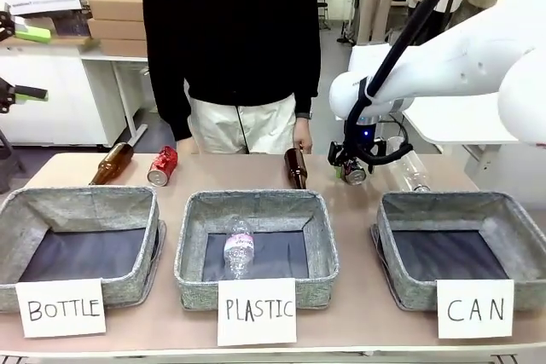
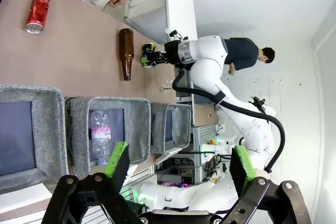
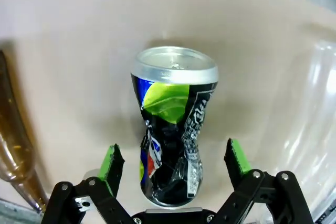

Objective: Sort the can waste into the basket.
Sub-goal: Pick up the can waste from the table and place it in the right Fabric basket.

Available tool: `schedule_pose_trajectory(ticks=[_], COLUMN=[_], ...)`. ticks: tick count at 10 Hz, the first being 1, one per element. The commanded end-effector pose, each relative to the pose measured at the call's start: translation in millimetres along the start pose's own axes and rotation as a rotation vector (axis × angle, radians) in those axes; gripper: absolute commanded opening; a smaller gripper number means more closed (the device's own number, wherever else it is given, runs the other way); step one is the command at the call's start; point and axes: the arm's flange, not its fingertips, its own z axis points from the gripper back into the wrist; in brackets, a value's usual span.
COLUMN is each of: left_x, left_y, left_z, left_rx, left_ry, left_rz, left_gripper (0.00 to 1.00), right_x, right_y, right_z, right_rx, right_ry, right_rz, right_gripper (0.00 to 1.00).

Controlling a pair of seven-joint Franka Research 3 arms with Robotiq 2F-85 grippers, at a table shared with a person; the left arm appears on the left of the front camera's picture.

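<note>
R arm's [image 1: 426, 66] fingers [image 3: 112, 165] are spread, one on each side of the dark black-blue dented metal can w/ yellow-green marks [image 3: 173, 129]. A gap shows on both sides, so the pads aren't touching it. This can [image 1: 355, 174] lies on the beige worktop [image 1: 350, 313] at the far strip, behind the left far corner of the grey woven-fabric rectangular basket w/ white "CAN" sign [image 1: 388, 245].

It's a tight spot. A brown glass bottle [image 1: 295, 168] lies near on one side, neck toward the baskets. A clear plastic bottle [image 1: 412, 170] lies just beside the can on the other side, between it and the worktop's R end.

The shiny red metal can [image 1: 162, 165] lies well apart at far L, next to a second brown glass bottle [image 1: 112, 164], behind the like basket signed "BOTTLE" [image 1: 85, 202]. The middle basket signed "PLASTIC" [image 1: 192, 236] holds a small clear plastic bottle w/ pink label [image 1: 239, 249].

A person in a black top stands at the far edge, one hand [image 1: 302, 138] just behind the first brown bottle.

L arm's fingers [image 2: 118, 162] are spread wide in free air, over the near side by the baskets.
</note>
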Motion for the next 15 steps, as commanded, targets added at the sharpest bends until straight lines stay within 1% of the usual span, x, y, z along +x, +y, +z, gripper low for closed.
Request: schedule_pose_trajectory(ticks=[1,3,4,5,6,7,8,12,13,15], left_x=[0.9,0.9,0.9,0.9,0.9,0.9,0.9,0.9,0.9,0.9], left_y=[-0.3,-0.3,-0.3,-0.3,-0.3,-0.3,-0.3,-0.3,-0.3,-0.3], left_z=[-2.8,-2.8,-2.8,-2.8,-2.8,-2.8,-2.8,-2.8,-2.8,-2.8], left_rx=[-0.023,-0.023,-0.023,-0.023,-0.023,-0.023,-0.023,-0.023,-0.023,-0.023], left_ry=[-0.007,-0.007,-0.007,-0.007,-0.007,-0.007,-0.007,-0.007,-0.007,-0.007], left_rz=[-0.02,-0.02,-0.02,-0.02,-0.02,-0.02,-0.02,-0.02,-0.02,-0.02], left_gripper=[1.0,1.0,1.0,1.0,1.0,1.0,1.0,1.0,1.0,1.0], right_x=[7.1,7.8,8.0,8.1,8.7,9.0,8.8,8.2,8.7,8.0], right_y=[-2.1,-2.9,-2.3,-2.3,-1.4,0.1,0.5,1.0,1.0,1.3], right_z=[6.7,7.3,8.0,7.8,7.0,6.7,8.4,9.6,8.7,12.1], right_rx=[0.014,0.033,0.026,0.031,0.042,0.034,0.025,0.023,0.013,0.008], right_ry=[-0.002,0.0,0.01,0.016,0.017,0.017,0.014,0.014,0.028,0.028], right_rz=[0.016,0.03,0.047,0.05,0.056,0.061,0.067,0.059,0.043,0.056], right_gripper=[1.0,1.0,0.4,0.4,0.0,0.35,0.0,0.0,0.0,0.0])
